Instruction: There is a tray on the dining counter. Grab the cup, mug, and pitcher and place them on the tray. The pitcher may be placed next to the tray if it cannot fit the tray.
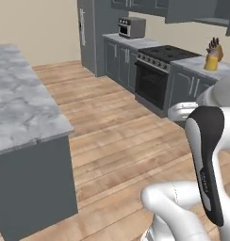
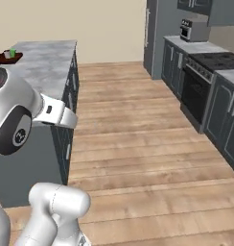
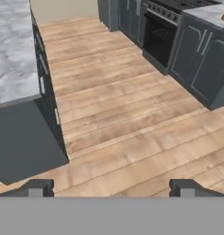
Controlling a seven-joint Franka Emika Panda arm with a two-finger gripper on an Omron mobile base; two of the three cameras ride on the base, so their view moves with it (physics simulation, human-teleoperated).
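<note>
At the far left of the right base view, the tray [image 2: 7,58] sits on the far end of the dining counter [image 2: 47,65], cut by the picture's edge so that just one dark reddish-brown corner shows. On it stands the cup [image 2: 12,53], a small green speck, with a pale shape just beside it that may be the mug [image 2: 6,54]; it is too small to make out a handle. The robot's white shoulder covers the counter's near left part. In the middle lies bare wooden floor [image 2: 138,144]. To the right runs the grey cabinet row with the black oven [image 1: 152,80] and a toaster oven [image 1: 131,27] on its counter. In the hand view the gripper [image 3: 111,187] hangs over the floor, its two tips spread wide apart with nothing between them.
</note>
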